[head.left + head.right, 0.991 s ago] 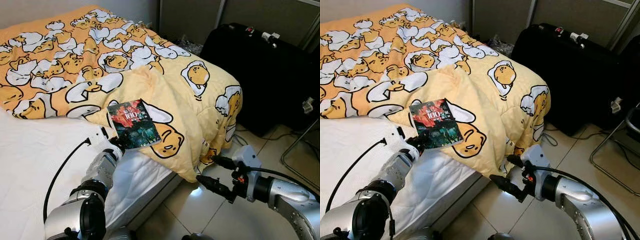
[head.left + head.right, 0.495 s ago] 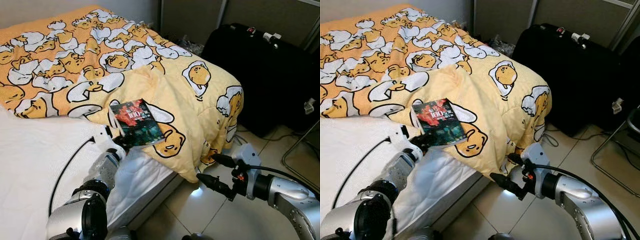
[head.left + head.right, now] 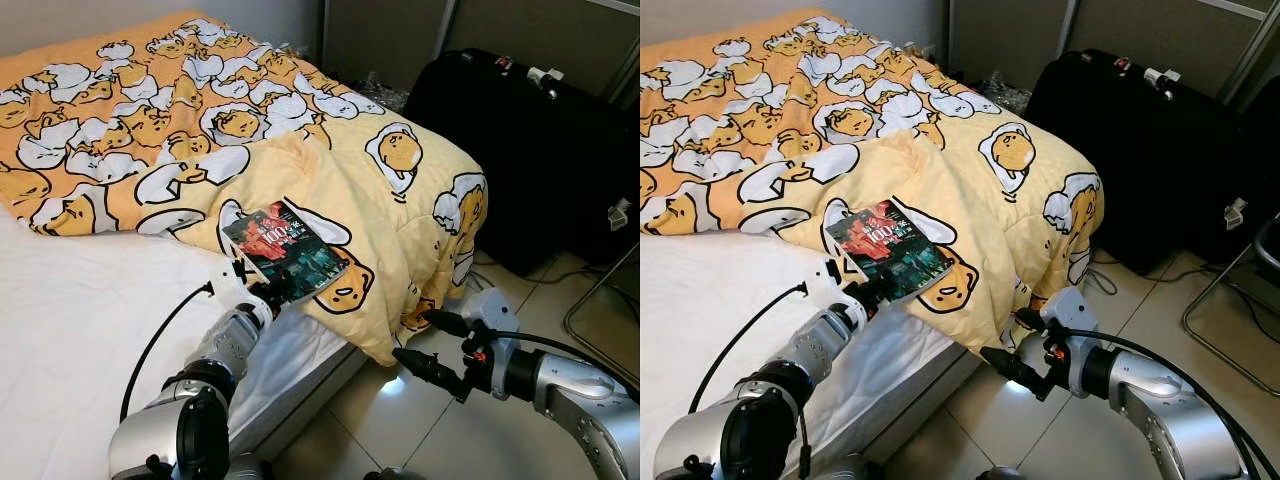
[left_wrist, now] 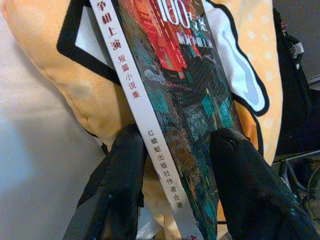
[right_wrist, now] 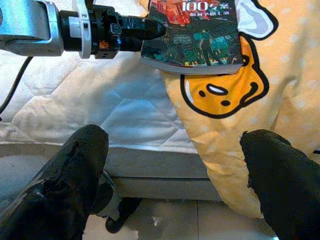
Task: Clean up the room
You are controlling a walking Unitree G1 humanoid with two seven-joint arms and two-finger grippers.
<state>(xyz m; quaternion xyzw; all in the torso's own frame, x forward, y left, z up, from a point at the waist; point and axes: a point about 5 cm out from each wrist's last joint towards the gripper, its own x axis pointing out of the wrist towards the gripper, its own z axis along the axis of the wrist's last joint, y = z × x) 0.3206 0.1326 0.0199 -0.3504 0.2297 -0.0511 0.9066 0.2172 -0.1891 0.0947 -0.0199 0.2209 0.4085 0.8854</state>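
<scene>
A paperback book (image 3: 287, 252) with a red and dark teal cover lies on the yellow egg-print duvet (image 3: 200, 110) near the bed's edge. My left gripper (image 3: 268, 292) is shut on the book's near corner. In the left wrist view its two black fingers (image 4: 125, 165) clamp the book (image 4: 175, 90) across the white spine. My right gripper (image 3: 412, 337) hangs open over the floor beside the bed's corner, holding nothing. The right wrist view looks between its spread fingers (image 5: 75, 170) at the book (image 5: 195, 30) and the left gripper (image 5: 150, 30).
The bare white mattress (image 3: 80, 330) lies to the left of the duvet. A large black suitcase (image 3: 530, 150) stands on the tiled floor (image 3: 400, 420) at the right. A metal chair leg (image 3: 590, 300) and cables are by the right edge.
My left gripper has moved right along the bed's edge with the book, and the book has swung counterclockwise. The right gripper has stayed nearly still.
</scene>
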